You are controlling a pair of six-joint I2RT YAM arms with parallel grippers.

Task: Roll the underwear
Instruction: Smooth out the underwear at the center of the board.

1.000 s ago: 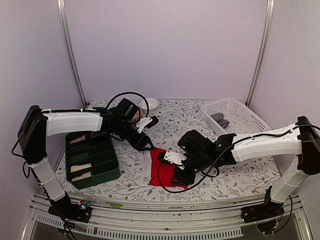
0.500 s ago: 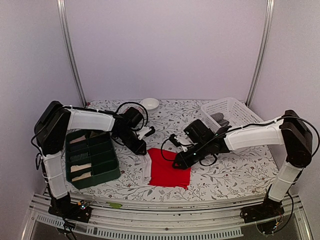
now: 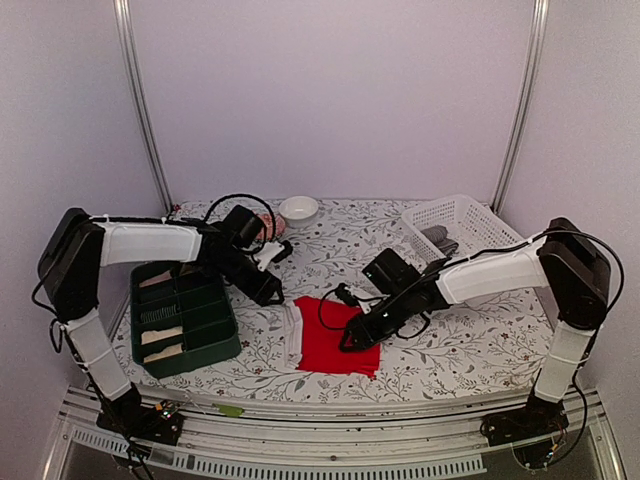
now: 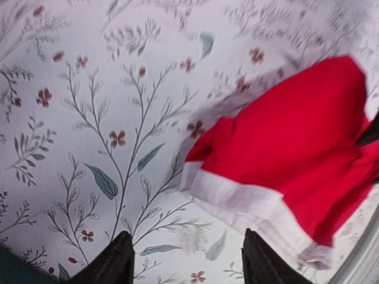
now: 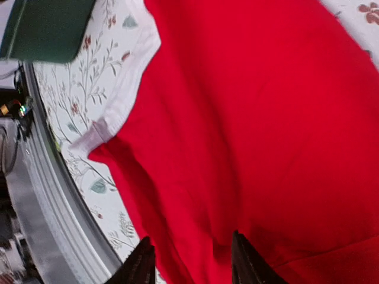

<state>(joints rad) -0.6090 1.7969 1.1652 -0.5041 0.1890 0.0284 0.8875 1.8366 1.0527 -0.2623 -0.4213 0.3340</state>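
The left arm [image 3: 150, 240] rises from its base at the lower left, bends at the shoulder and extends right toward the frame centre. The left gripper [image 3: 270, 296] points down and to the right, its fingers [image 4: 121, 263] standing apart with a clear gap. The right arm [image 3: 500, 268] rises at the lower right and extends left. The right gripper [image 3: 352, 338] angles down-left, its fingers likewise parted.

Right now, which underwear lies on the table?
The bright red cloth underwear with white waistband; grey ones sit in the white basket, cream ones in the green box.
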